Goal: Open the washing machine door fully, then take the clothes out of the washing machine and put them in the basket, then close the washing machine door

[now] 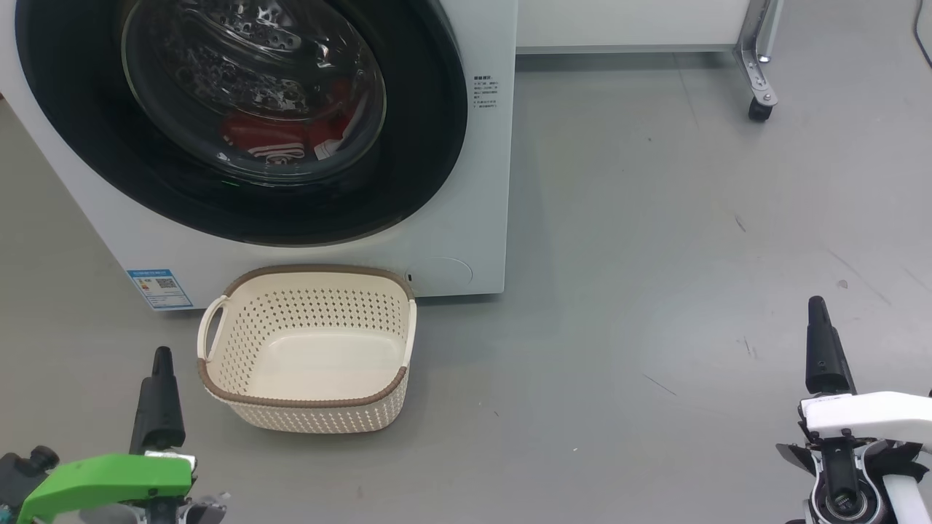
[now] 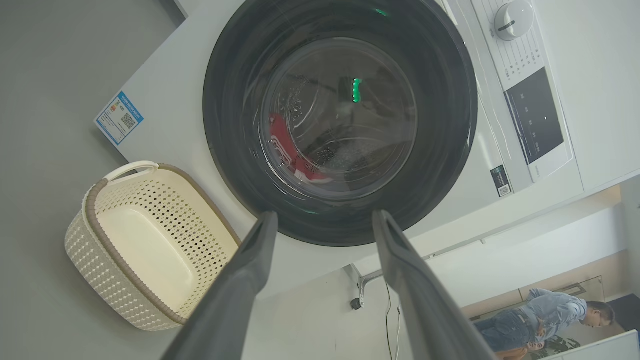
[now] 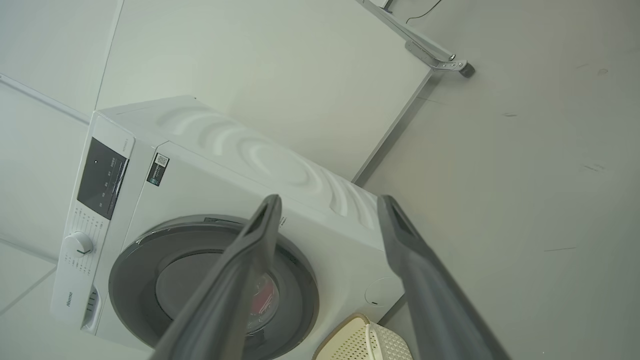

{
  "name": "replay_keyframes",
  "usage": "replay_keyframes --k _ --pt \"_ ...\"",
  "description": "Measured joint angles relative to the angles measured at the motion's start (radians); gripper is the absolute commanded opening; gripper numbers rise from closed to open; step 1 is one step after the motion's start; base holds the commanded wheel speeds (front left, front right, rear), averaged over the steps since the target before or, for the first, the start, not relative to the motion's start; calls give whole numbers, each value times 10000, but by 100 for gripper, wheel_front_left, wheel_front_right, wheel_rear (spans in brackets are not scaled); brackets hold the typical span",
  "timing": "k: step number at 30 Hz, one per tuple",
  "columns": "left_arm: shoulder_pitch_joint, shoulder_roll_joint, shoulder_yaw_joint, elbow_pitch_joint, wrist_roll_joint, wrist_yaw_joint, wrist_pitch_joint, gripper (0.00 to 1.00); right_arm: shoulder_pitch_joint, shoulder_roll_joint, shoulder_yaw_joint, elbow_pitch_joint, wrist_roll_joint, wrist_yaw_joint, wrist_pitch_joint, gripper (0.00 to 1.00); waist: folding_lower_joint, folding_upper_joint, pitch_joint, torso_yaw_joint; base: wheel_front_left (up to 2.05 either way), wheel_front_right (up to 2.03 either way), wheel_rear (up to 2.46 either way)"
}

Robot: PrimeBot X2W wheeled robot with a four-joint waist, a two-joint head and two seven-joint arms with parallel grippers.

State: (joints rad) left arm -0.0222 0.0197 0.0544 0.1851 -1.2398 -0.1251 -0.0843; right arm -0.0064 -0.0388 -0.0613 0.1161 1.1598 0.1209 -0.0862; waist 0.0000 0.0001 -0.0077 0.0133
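Grey floor takes up most of what I see. The washing machine [image 1: 484, 182] stands on the grey floor [image 1: 655, 255] at eleven o'clock in the head view, its front turned to the robot. Its door [image 1: 429, 145], a glossy black ring around a bulging glass bowl, sits shut flush against that front. Below the door, at about eight o'clock, the cream basket [image 1: 306, 404] rests upright on the floor just before the machine's foot, its pale bottom showing. Behind the glass, low in the window at six o'clock, lie the red clothes [image 1: 266, 137], with a bit of white stripe visible.

The left gripper [image 2: 325, 214] has its two dark fingers spread wide, gripping nothing. Looking along them, the door lies straight ahead at twelve o'clock, apart from the tips. The clothes show above the gap, and the basket is off at eight o'clock. The right gripper [image 3: 329, 197] is likewise spread and holds nothing. From it the door lies at seven o'clock behind one finger, with a red patch of clothes beside that finger. A corner of the basket shows at six o'clock.

In the head view the right gripper hangs at four o'clock, well apart from the machine. The left one sits at seven o'clock, near the basket's handle end. A small blue sticker [image 1: 160, 289] sits at ten o'clock from the basket.
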Motion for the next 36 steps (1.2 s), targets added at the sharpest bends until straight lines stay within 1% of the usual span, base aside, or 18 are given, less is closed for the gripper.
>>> replay_keyframes --k 3,6,8,10,15,16,17,21,29,32,36 --pt "1 2 -21 -71 721 0 -111 100 0 -184 98 -148 -719 0 -111 100 0 0 6 15 0 0 0" --pt "0 4 -46 -188 1160 0 -230 100 0 -176 186 -249 -1187 -4 -178 100 0 0 16 30 0 0 0" --pt "1 8 -115 -263 1641 0 -247 100 0 -182 267 -328 -1567 -19 -268 100 0 0 23 38 0 0 0" --pt "1 15 -238 -332 2196 0 -332 100 0 -180 359 -385 -1900 -96 -341 100 0 0 31 45 0 0 0" --pt "4 151 -489 -410 3574 0 -523 100 2 -211 556 -456 -2828 -144 -508 100 0 0 51 56 0 0 0" --pt "5 155 -566 -416 3812 0 -537 100 3 -228 608 -462 -3035 -201 -529 100 0 0 54 58 0 0 0" --pt "5 155 -566 -416 3812 0 -537 100 3 -228 608 -462 -3035 -201 -529 100 0 0 54 58 0 0 0" --pt "16 155 -717 -416 4792 0 -685 100 11 -291 809 -470 -3812 -288 -663 100 0 0 69 62 0 0 0" --pt "25 253 -1108 -401 6775 159 -951 100 119 -330 1091 -468 -5183 -625 -940 100 0 0 100 68 0 0 0" --pt "30 247 -1227 -364 7365 299 -1064 100 152 -330 1175 -430 -5657 -734 -1053 100 0 0 109 71 0 0 0" --pt "41 255 -1373 -307 8293 504 -1208 100 172 -336 1331 -240 -6234 -984 -1175 100 0 0 120 73 0 0 0"
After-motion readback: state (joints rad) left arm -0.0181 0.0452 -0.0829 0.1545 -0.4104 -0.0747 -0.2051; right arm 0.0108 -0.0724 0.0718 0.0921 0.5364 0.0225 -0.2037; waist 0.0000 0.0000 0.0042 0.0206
